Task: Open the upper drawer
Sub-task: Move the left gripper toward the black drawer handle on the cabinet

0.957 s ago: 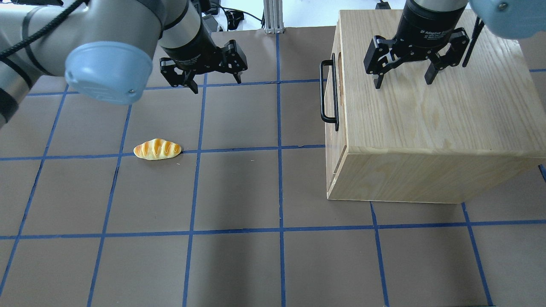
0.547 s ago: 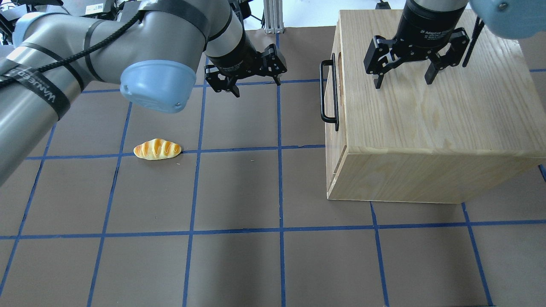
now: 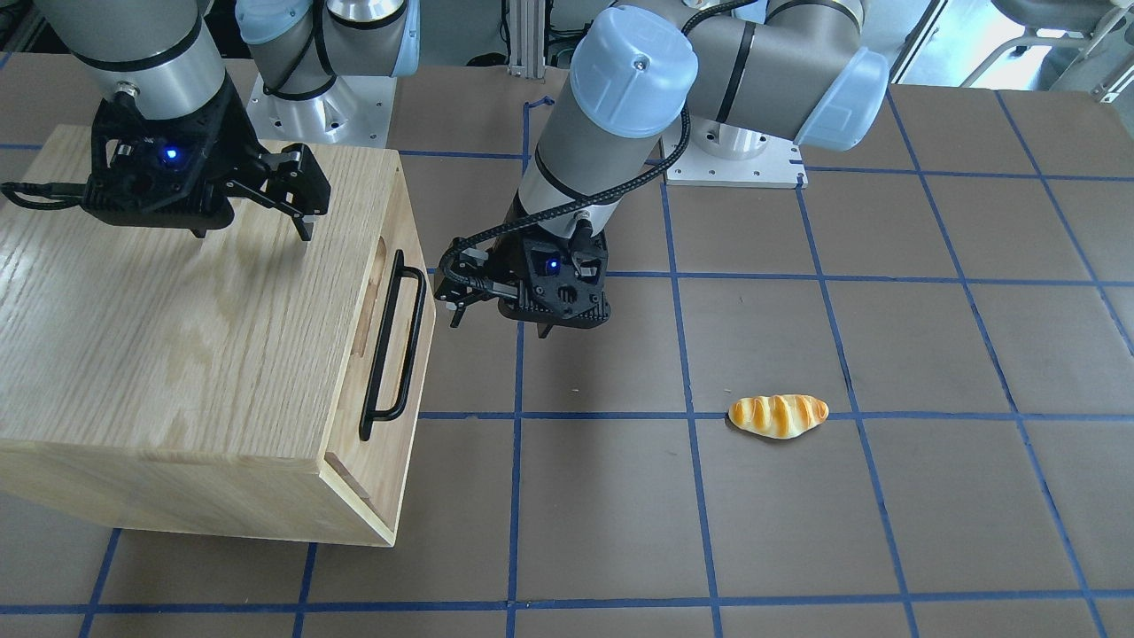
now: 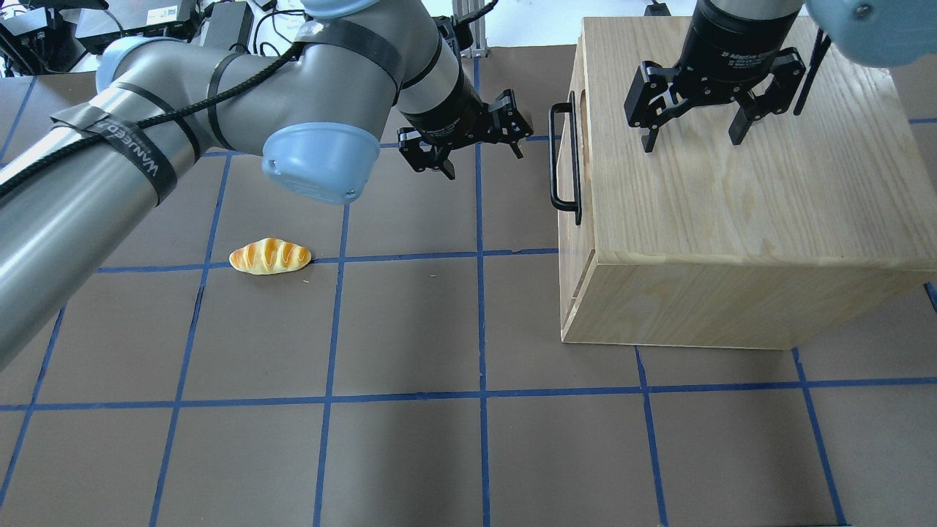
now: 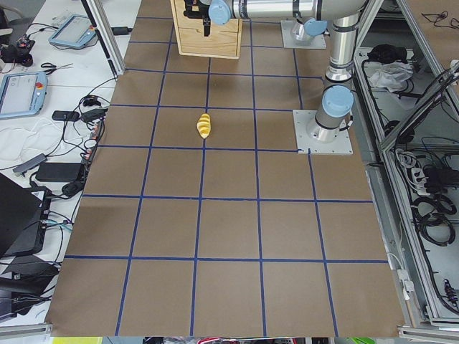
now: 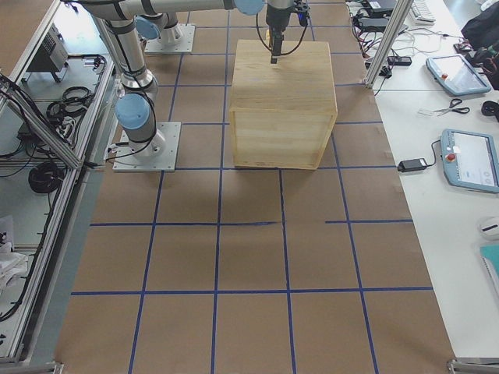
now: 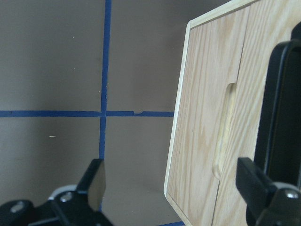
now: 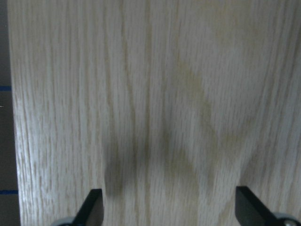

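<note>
The upper drawer (image 3: pixel 353 390) is the pale-wood front of the cabinet (image 4: pixel 732 183), flush with the box. It carries a long black bar handle (image 4: pixel 564 157) and an oval slot (image 3: pixel 372 275). My left gripper (image 4: pixel 483 162) is open and empty, just left of the handle with a small gap, and it points mostly down at the mat. In the left wrist view the handle (image 7: pixel 280 108) stands just beyond the right fingertip (image 7: pixel 254 181), and the slot (image 7: pixel 225 132) lies between the fingers. My right gripper (image 4: pixel 692 143) is open and empty above the cabinet top.
A toy bread roll (image 4: pixel 270 256) lies on the brown mat with blue grid lines (image 4: pixel 410 329), well left of the cabinet. The left arm's elbow (image 4: pixel 315 157) hangs over the mat behind the roll. The cabinet also shows in the exterior right view (image 6: pixel 282 101).
My left arm has swung to the right across the mat, bringing its open gripper close to the drawer handle. The right gripper, the cabinet and the roll have not moved.
</note>
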Controlling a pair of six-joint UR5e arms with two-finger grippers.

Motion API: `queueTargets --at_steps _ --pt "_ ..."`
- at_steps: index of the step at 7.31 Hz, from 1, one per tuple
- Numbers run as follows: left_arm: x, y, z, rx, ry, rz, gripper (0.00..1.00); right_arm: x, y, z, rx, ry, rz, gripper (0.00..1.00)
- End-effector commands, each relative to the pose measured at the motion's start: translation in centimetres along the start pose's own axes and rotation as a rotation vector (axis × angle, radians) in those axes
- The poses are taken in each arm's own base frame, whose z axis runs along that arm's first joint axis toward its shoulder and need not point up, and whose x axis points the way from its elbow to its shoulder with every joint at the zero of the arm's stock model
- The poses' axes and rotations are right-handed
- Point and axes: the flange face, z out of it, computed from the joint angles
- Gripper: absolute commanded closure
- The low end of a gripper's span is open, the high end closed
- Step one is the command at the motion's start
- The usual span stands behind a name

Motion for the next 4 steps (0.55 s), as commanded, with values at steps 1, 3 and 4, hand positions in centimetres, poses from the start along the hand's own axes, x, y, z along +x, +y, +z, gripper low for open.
queueTargets --at_steps 1,3,4 --pt "1.60 0.43 1.57 0.006 0.031 0.037 0.00 0.00 0.00 0.00 0.000 0.000 -0.001 0.00" --pt "2.08 0.46 1.80 0.022 0.041 0.050 0.00 0.00 0.00 0.00 0.000 0.000 0.000 0.00" --pt "2.28 0.63 1.96 0.019 0.041 0.054 0.00 0.00 0.01 0.07 -0.001 0.000 -0.001 0.00"
